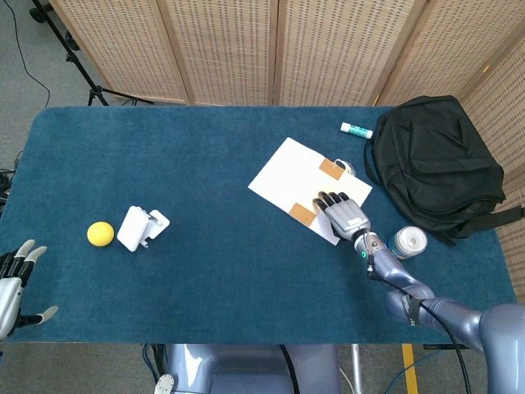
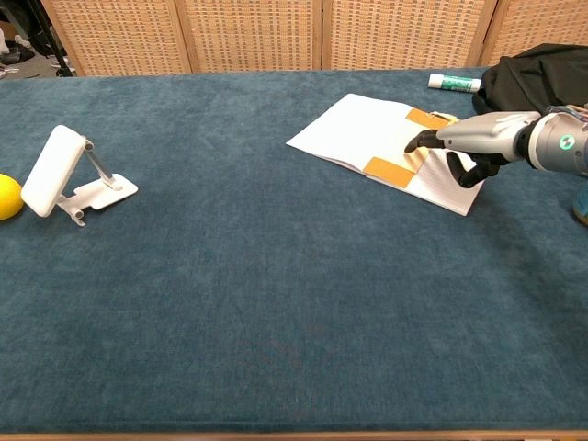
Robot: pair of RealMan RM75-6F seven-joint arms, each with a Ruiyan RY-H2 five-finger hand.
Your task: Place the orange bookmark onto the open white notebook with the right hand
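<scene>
Looking down from the head cam first: my right hand sits over the near corner of the white notebook, fingers half curled, nothing pinched afaict. One orange bookmark lies at the notebook's near edge just left of my fingertips, a second orange one sits on the far side. Black backpack and a can crowd my right, so lifting straight up and pulling back toward me looks safest imo. Left hand is open, well apart at the tabletop's corner.

Chest cam: right hand hovers low over the page, fingers loosely apart, dark tip near the bookmark. Bookmark hangs near the page edge, so don't drag it off. Plenty of open room to my left; phone stand and yellow ball are far away.
</scene>
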